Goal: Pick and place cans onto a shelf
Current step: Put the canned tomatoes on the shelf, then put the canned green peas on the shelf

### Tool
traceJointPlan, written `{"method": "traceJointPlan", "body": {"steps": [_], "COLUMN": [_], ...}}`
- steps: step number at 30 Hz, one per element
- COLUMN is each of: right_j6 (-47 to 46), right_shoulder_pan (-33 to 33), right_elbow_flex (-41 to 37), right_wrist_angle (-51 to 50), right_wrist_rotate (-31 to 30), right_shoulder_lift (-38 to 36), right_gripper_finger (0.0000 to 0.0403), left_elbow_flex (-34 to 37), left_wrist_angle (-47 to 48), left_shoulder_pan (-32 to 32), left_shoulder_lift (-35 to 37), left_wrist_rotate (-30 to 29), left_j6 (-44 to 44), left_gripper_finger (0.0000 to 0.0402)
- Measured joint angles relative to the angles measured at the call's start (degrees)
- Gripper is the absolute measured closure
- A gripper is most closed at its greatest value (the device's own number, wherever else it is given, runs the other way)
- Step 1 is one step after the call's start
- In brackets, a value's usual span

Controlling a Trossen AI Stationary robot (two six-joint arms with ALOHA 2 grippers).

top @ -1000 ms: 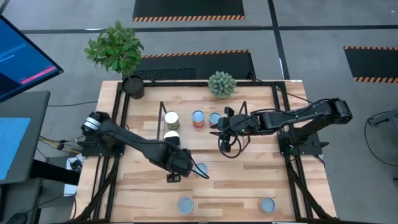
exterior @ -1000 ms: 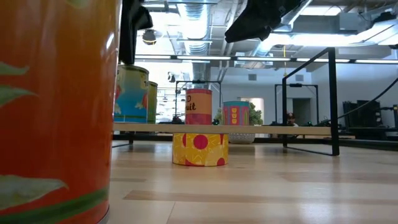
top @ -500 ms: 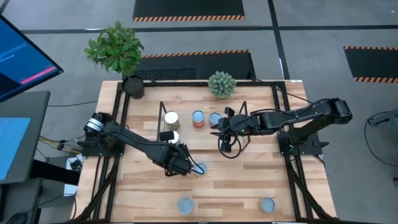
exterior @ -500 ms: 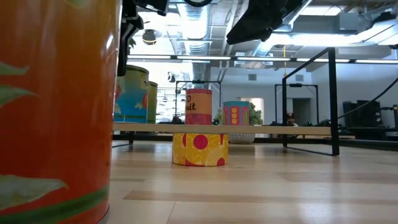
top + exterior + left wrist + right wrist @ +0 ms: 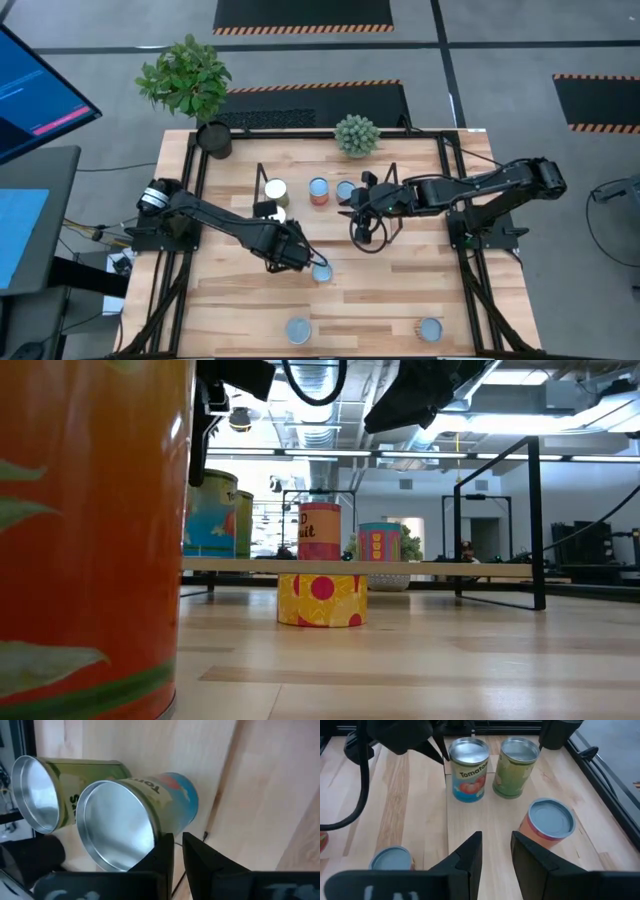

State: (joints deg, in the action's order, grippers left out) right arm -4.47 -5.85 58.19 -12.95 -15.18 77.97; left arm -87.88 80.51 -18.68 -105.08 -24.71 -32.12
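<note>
- High view: your left end effector [image 5: 304, 261] sat nearly pressed together, empty, just beside a can [image 5: 322, 272] on the shelf.
- You needed it wider to straddle that can; your right end effector [image 5: 495, 850] hung spread above the shelf [image 5: 485, 815].

A leafy green plant [image 5: 184, 75] stands in a black pot [image 5: 214, 139] at the far left corner of the bench [image 5: 400, 290]. A smaller round plant [image 5: 356, 134] with pale green leaves sits at the middle of the far edge. The bench top is made of light wood planks and has a black frame [image 5: 188, 190] along its sides. Beyond the left edge there is a monitor [image 5: 35, 85] with a blue screen. On the grey floor behind the bench lie black mats [image 5: 303, 13] with orange striped borders.
</note>
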Motion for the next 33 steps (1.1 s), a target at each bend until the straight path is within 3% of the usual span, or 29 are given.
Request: {"method": "traceJointPlan", "body": {"steps": [4,7,13,16,20,22,27,33], "right_j6": [0.04,0.04,0.02,0.02,-0.43,-2.32,-6.79,-10.59], "right_shoulder_pan": [0.00,0.00,0.00,0.00,0.00,0.00,0.02,-0.21], "right_elbow_flex": [0.00,0.00,0.00,0.00,0.00,0.00,0.00,0.00], "right_wrist_angle": [0.00,-0.17,-0.26,-0.26,-0.32,-0.56,-4.52,-9.60], "right_wrist_rotate": [-0.04,-0.03,-0.04,-0.07,-0.11,-0.83,-5.98,-5.92], "right_shoulder_lift": [0.00,0.00,0.00,0.00,0.00,0.00,0.00,0.92], "right_gripper_finger": [0.0276,0.0276,0.0276,0.0276,0.0276,0.0276,0.0276,0.0276], "left_elbow_flex": [0.00,-0.71,-8.70,-9.40,-9.40,-9.40,-9.40,-9.39], "left_wrist_angle": [-0.10,-0.25,-0.35,-0.80,-7.07,-10.71,-16.58,-21.77], "left_shoulder_pan": [0.03,-0.15,-2.12,-3.25,-5.46,-6.81,-10.07,-12.76], "left_shoulder_lift": [0.00,0.00,0.05,0.07,0.07,0.07,0.07,-2.37], "left_wrist_rotate": [0.88,4.82,6.09,11.49,23.08,26.08,26.83,28.01], "left_j6": [-0.91,-1.28,2.46,3.17,-0.29,-2.52,-12.11,-20.62], "left_gripper_finger": [0.0368,0.0368,0.0368,0.0368,0.0368,0.0368,0.0368,0.0361]}}
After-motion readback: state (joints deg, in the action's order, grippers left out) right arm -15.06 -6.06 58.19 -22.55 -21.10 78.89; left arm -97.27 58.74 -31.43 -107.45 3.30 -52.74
